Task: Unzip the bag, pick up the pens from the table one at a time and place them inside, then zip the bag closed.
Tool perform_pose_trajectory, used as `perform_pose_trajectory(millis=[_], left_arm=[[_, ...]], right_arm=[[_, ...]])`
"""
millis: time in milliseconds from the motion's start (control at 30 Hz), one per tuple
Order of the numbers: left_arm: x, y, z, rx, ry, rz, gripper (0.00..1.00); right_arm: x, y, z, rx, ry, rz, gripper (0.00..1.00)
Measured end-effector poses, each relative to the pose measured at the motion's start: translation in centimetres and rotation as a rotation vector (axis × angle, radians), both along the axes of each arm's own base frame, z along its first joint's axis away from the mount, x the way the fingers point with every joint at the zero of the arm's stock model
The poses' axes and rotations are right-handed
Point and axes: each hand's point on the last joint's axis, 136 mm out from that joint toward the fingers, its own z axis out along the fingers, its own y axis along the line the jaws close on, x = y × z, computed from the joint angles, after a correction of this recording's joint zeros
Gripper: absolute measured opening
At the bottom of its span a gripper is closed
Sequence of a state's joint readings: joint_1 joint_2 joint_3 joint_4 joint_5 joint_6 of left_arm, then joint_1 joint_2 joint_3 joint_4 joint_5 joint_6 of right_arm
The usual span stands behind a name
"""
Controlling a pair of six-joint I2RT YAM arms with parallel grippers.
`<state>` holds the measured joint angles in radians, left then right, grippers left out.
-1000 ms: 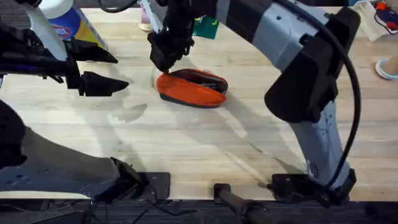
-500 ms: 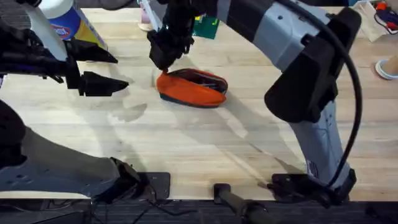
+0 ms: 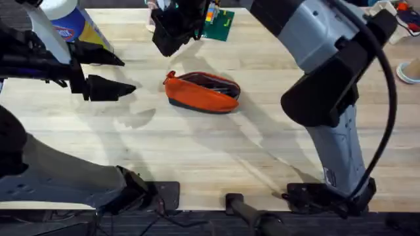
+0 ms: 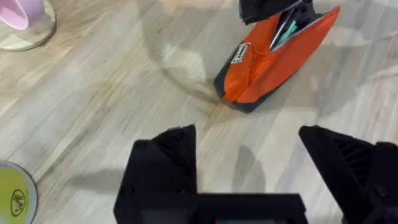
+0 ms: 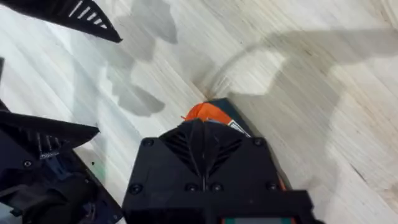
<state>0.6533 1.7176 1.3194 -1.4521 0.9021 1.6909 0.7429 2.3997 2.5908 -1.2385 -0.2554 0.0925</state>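
right pincer jaws together, empty, lifted off bag since prev; left pincer wide, unmoved.

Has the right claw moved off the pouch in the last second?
Yes. In the overhead view the right claw has lifted from the orange pouch's left end toward the table's far edge, near the green card.

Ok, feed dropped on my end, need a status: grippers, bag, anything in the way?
Left gripper open, empty, beside the bag. Right gripper shut, above bag's end. Bag unzipped, pens inside. Nothing blocking.
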Motion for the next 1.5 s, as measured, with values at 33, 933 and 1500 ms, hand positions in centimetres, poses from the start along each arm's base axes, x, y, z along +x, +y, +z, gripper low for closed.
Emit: perform_pose_trajectory(millis=[33,933,1500], left_arm=[[0.0,0.0,0.0,-0.001,-0.001,0.0,0.995],[0.0,0.0,0.0,-0.002,-0.001,0.001,0.995],[0.0,0.0,0.0,-0.002,-0.001,0.001,0.995]], right_arm=[[0.0,0.0,0.0,0.0,0.0,0.0,0.03],[1.0,-1.2,-0.1,-0.009,0.001,-0.016,0.997],[-3.4,-1.4,-0.4,-0.019,-0.081,0.512,0.997]])
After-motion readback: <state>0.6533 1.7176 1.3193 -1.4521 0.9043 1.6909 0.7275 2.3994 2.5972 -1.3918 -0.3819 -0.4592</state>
